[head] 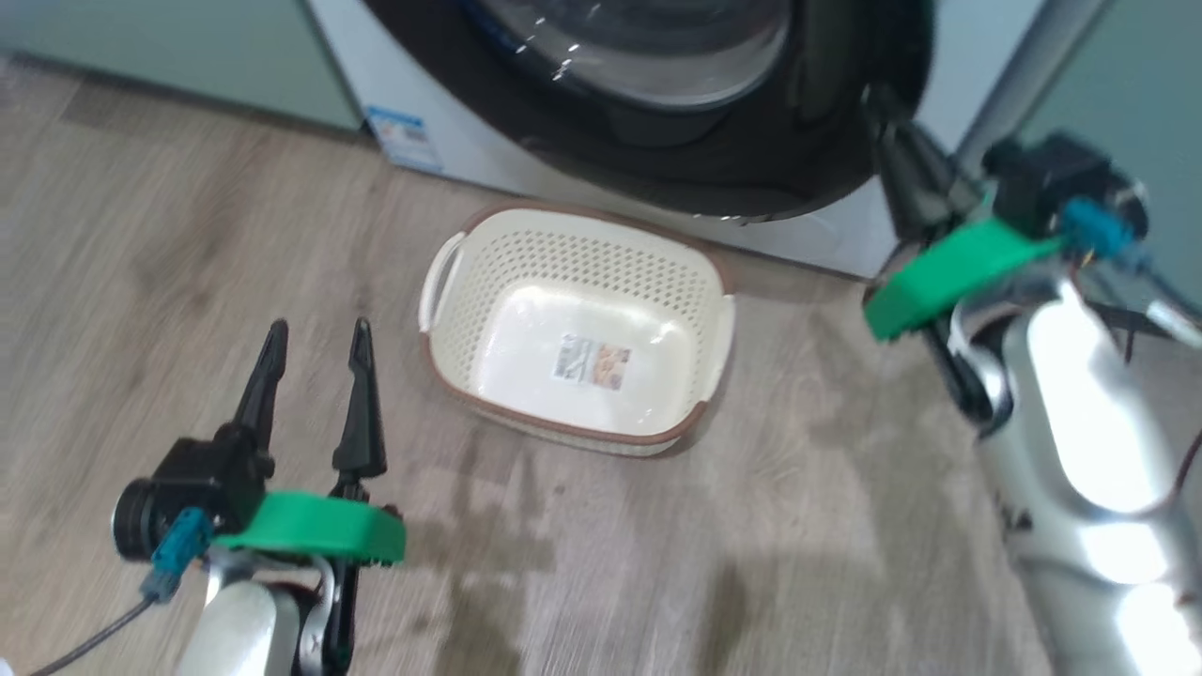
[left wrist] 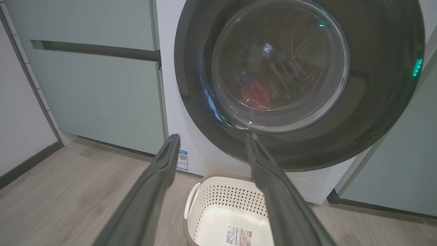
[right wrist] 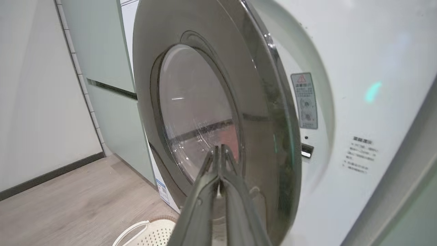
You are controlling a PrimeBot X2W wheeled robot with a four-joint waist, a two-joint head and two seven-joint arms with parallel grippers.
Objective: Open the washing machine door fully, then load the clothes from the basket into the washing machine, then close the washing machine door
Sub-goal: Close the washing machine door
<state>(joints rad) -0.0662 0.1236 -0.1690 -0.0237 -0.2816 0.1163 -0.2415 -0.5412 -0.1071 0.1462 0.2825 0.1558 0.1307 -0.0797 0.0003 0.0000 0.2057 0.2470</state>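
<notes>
The washing machine (left wrist: 169,85) stands white between cabinets. Its door (left wrist: 375,102), with a black rim and a glass bowl, hangs slightly ajar in the right wrist view, where a gap shows between the door (right wrist: 252,85) and the machine front (right wrist: 375,68). Red clothes (left wrist: 256,95) show through the glass, inside the drum. The cream basket (head: 582,253) sits empty on the floor before the door (head: 751,160), with a label on its bottom. My right gripper (right wrist: 220,147) is shut and holds nothing, its tips at the door's right rim (head: 881,101). My left gripper (head: 319,330) is open, left of the basket (left wrist: 225,198).
Pale green cabinets (left wrist: 102,102) flank the machine on both sides. A white wall with a dark skirting (left wrist: 20,102) closes the left. Wood-look floor (head: 235,235) spreads around the basket. A blue sticker (head: 404,136) marks the machine's lower left corner.
</notes>
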